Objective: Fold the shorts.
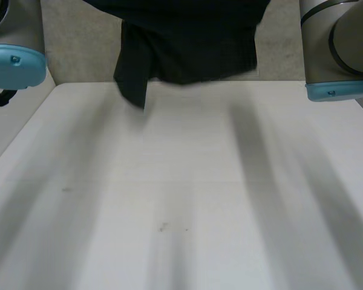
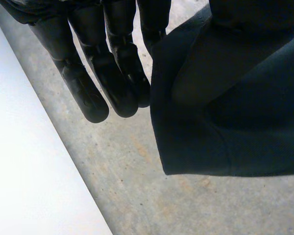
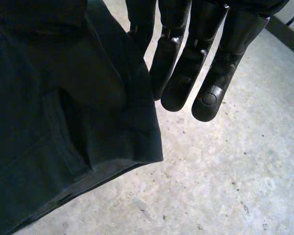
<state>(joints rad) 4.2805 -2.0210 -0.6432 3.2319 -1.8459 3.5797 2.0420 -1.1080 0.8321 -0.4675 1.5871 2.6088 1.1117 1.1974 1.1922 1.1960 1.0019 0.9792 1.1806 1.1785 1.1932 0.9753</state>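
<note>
White table (image 1: pixel 181 211); shorts (image 1: pixel 187 42) hang beyond.

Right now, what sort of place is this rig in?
Probably a robotics lab or test cell: a plain white table, a bare, speckled, concrete-looking floor beyond it, and dark shorts hanging at the table's far edge.
</note>
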